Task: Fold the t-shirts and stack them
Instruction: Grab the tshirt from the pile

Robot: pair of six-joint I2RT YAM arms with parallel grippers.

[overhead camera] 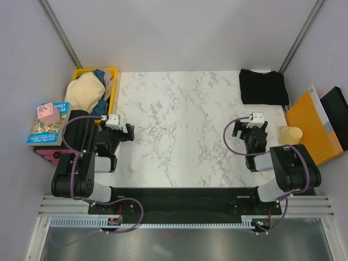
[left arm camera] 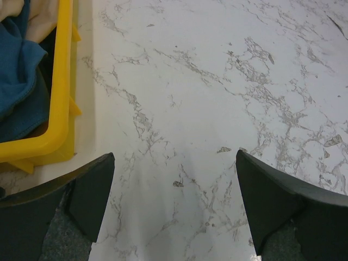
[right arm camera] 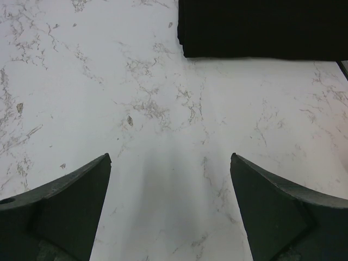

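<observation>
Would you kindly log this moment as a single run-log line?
left gripper: open, empty, near yellow crate | right gripper: open, empty | black t-shirt: folded, far right | cream t-shirt, teal-blue t-shirt: heaped in crate

The white marble table (overhead camera: pixel 179 114) with grey veins fills the middle of the view. At its far left corner stands a yellow plastic crate (overhead camera: pixel 115 81). Just left of the table, nearer than the crate, lies a picture book (overhead camera: pixel 46 133) with a blue-green cover. A small pink box (overhead camera: pixel 48 112) rests on the book's far end. At the table's right edge lies an orange flat folder (overhead camera: pixel 312 130), turned at an angle to the edge, with a black flat board (overhead camera: pixel 337 111) just right of it. A pale yellow translucent object (overhead camera: pixel 290 135), too blurred to identify, sits at the folder's left side.
</observation>
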